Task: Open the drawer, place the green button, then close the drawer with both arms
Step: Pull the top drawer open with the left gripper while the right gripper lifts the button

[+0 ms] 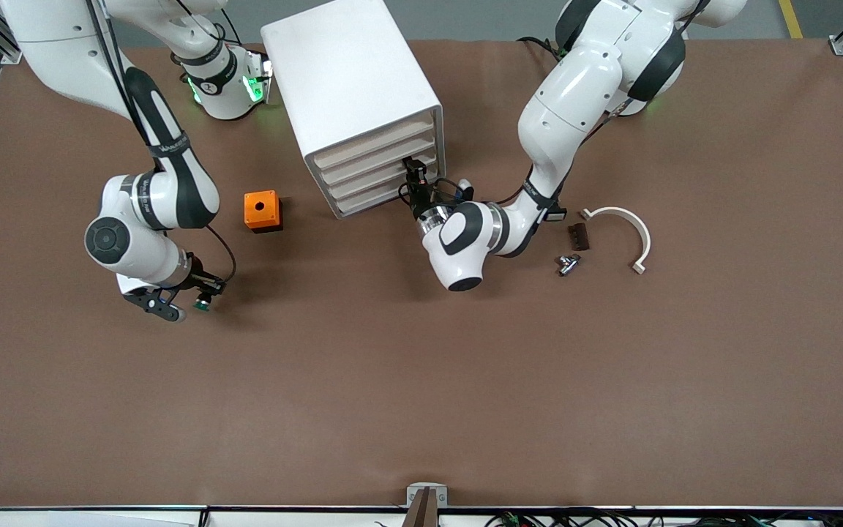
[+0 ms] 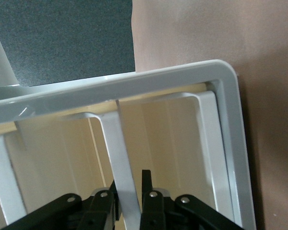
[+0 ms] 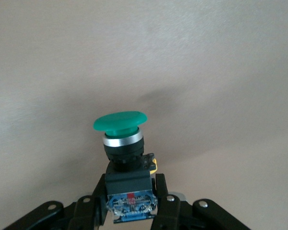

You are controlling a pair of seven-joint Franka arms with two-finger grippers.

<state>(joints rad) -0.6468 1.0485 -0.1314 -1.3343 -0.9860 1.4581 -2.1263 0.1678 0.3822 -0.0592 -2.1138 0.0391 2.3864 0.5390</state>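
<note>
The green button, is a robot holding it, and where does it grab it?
Yes. The right gripper holds the button by its black-and-blue body, green cap pointing away. The left gripper pinches a drawer front lip.

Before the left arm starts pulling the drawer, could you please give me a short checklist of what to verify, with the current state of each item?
1. Left gripper at the cabinet front, fingers on either side of a drawer lip: ok.
2. Fingers fully clamped on that lip: cannot tell; they sit close against it.
3. All four drawers shut: ok, none stands out.
4. Right gripper shut on the button, green cap clear of the fingers: ok.
5. Button held over bare table, toward the right arm's end, away from the cabinet: ok.
6. Orange box clear of the drawer's path: ok, it sits beside the cabinet.
</note>
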